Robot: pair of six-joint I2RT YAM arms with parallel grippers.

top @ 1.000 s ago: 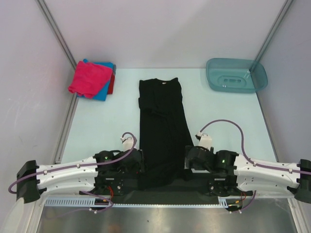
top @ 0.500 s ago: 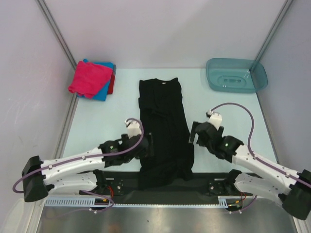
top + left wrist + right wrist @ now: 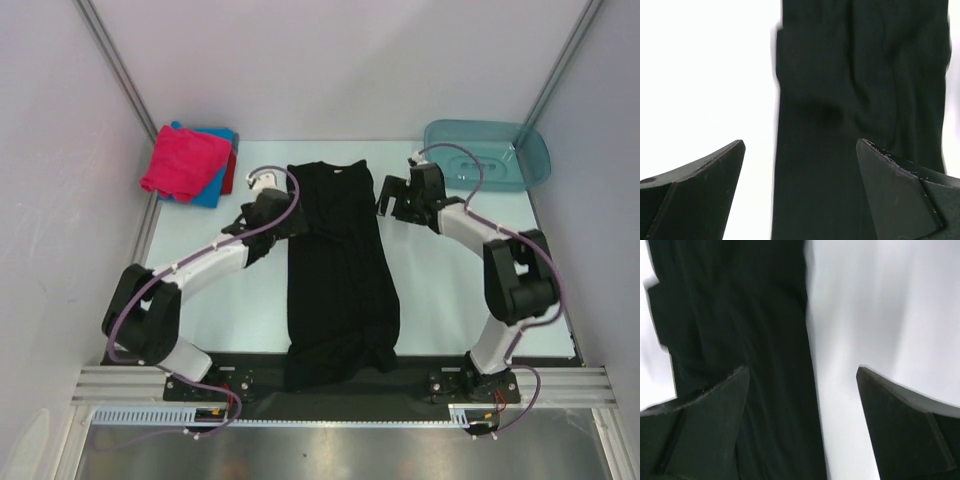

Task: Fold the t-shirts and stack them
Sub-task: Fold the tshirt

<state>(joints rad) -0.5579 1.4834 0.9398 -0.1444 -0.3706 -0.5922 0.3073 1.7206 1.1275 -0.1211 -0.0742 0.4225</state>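
A large black t-shirt (image 3: 335,260) lies as a long narrow strip down the middle of the table, collar at the far end. My left gripper (image 3: 284,212) hovers open at its far left edge; in the left wrist view the gripper (image 3: 801,142) straddles that edge of the black cloth (image 3: 855,75). My right gripper (image 3: 386,200) hovers open at the far right edge, and in its wrist view the gripper (image 3: 802,370) spans the cloth's edge (image 3: 740,300). Neither holds anything. Folded magenta (image 3: 185,160), blue (image 3: 212,190) and red (image 3: 231,170) t-shirts sit stacked at the far left.
A translucent teal basin (image 3: 487,155) stands at the far right corner. The pale table (image 3: 200,260) is walled on the left, back and right. The shirt's near hem drapes onto the black strip (image 3: 420,400) at the front edge.
Both arms have swung from the shirt's near hem up to its far end, one on each side. Both sets of jaws have spread wider on the way.
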